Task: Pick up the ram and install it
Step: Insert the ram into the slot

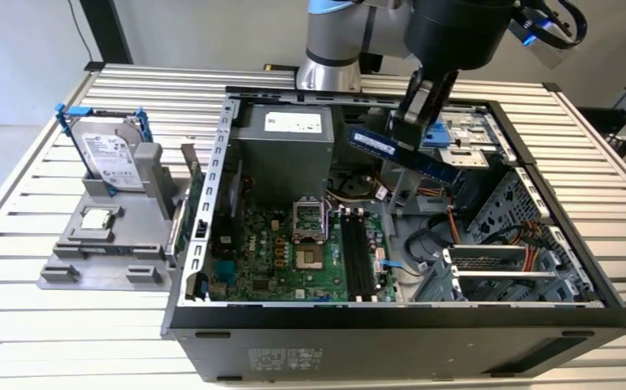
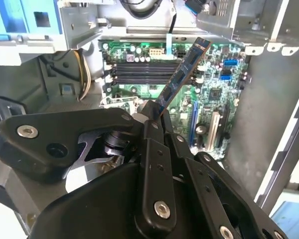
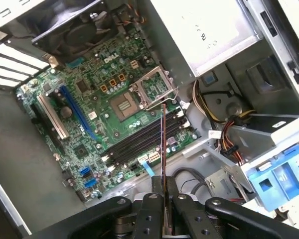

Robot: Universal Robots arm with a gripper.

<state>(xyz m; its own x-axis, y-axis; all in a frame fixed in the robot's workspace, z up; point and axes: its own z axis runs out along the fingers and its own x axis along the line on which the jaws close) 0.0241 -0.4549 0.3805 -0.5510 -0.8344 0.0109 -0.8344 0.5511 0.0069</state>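
My gripper (image 1: 406, 130) is shut on the ram (image 1: 406, 154), a long dark blue board with a pale label. It hangs tilted in the air over the open computer case (image 1: 199, 244), up and back from the motherboard (image 1: 275, 252). In the second wrist view the ram (image 2: 182, 74) sticks out slanted from the black fingers (image 2: 152, 132), past the gripper (image 2: 155, 115). In the first wrist view the ram (image 3: 163, 144) shows edge-on, held in the gripper (image 3: 163, 191), crossing the black memory slots (image 3: 134, 143). Those slots (image 1: 362, 256) lie bare beside the processor socket (image 1: 309, 219).
A silver hard drive in a blue frame (image 1: 112, 154) stands on a grey stand (image 1: 102, 260) at the exterior view's left, with a small square chip (image 1: 96, 218) on it. Inside the case sit a power supply (image 1: 280, 138), loose cables (image 1: 432, 244) and a metal drive cage (image 1: 508, 244).
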